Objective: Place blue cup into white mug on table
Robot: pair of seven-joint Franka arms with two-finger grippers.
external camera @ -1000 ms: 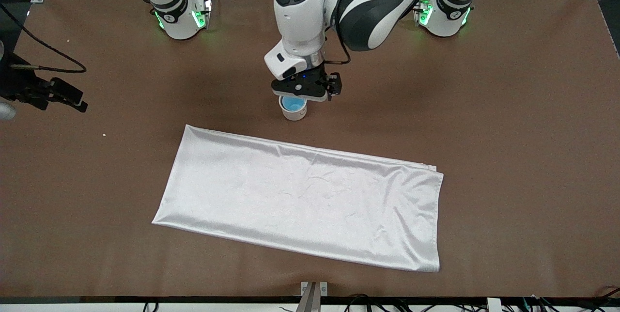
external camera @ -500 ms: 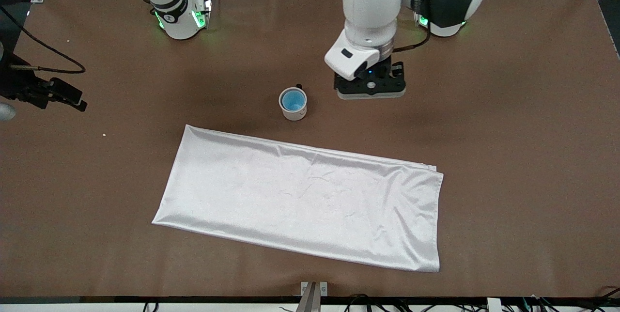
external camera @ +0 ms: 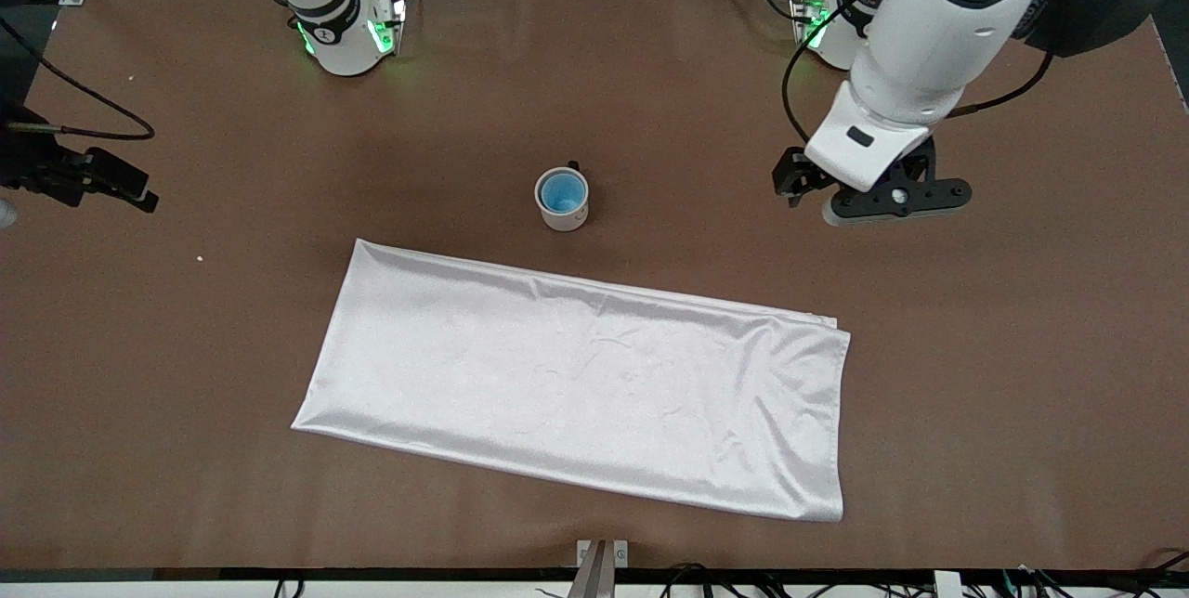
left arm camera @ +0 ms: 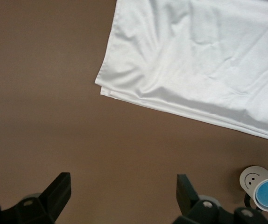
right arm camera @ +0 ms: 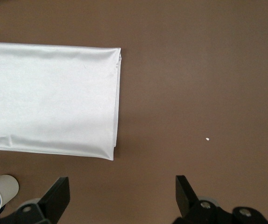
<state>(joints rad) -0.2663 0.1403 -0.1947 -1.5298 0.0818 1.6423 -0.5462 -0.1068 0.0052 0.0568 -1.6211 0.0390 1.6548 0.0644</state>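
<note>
Blue cup (external camera: 562, 193) sits nested in white mug (external camera: 563, 208); light, rigid, rim-graspable. Left claw (external camera: 873, 199) and right claw (right arm camera: 120, 205) both spread, empty.

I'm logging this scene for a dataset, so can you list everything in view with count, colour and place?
mug: one, cream-white with a small black handle, upright on the table, farther from the front camera than the cloth.
cup: one, bright blue, sitting inside the mug.
cloth: one, shiny white, spread flat on the table, nearer to the front camera than the mug.
table: one, brown, under everything.
left gripper: one, black, open and empty, over bare table toward the left arm's end.
right gripper: one, black, open and empty, over bare table at the right arm's end; that arm waits.
</note>
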